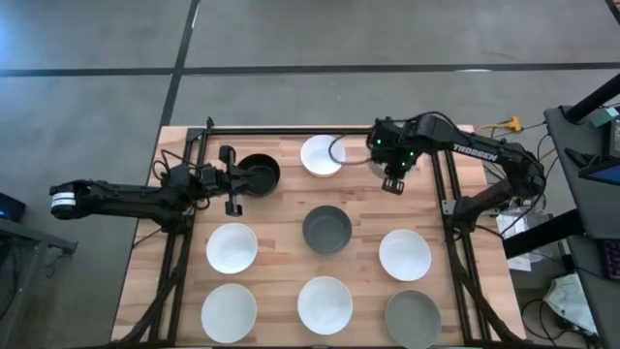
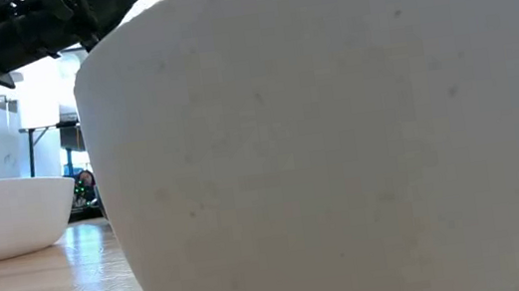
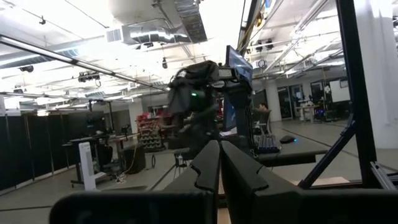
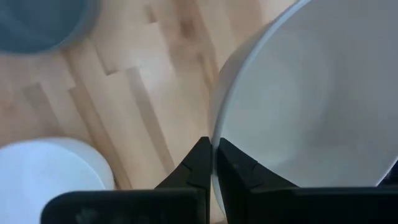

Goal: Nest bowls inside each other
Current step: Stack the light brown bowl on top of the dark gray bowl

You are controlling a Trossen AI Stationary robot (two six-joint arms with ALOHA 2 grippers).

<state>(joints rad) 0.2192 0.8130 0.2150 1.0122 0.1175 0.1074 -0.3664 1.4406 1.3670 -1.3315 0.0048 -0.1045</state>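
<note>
Eight bowls stand on the wooden table (image 1: pixel 281 208). Five are white, among them one at the far edge (image 1: pixel 322 155). A dark grey one (image 1: pixel 326 228) is at the middle, a grey one (image 1: pixel 412 318) at the near right, and a black one (image 1: pixel 260 173) at the far left. My right gripper (image 1: pixel 390 167) is shut on a pale grey bowl (image 4: pixel 311 99) at the far right, mostly hidden under the arm in the high view. My left gripper (image 1: pixel 237 180) is shut and level, high above the black bowl. The black bowl does not show in the left wrist view. My right gripper pinches the pale grey bowl's rim (image 4: pixel 214 121), one finger (image 4: pixel 239 168) inside the bowl and one finger (image 4: pixel 193 168) outside. The fingers come from above, pointing down. My left gripper is well above the black bowl's left rim; it does not touch it.
A black frame (image 1: pixel 291 130) runs along the table's far edge and down both sides. White bowls stand at the near left (image 1: pixel 229 312), near middle (image 1: pixel 325 304), left (image 1: pixel 232 247) and right (image 1: pixel 405 254). In the low view one white bowl (image 2: pixel 358 132) fills most of the picture.
</note>
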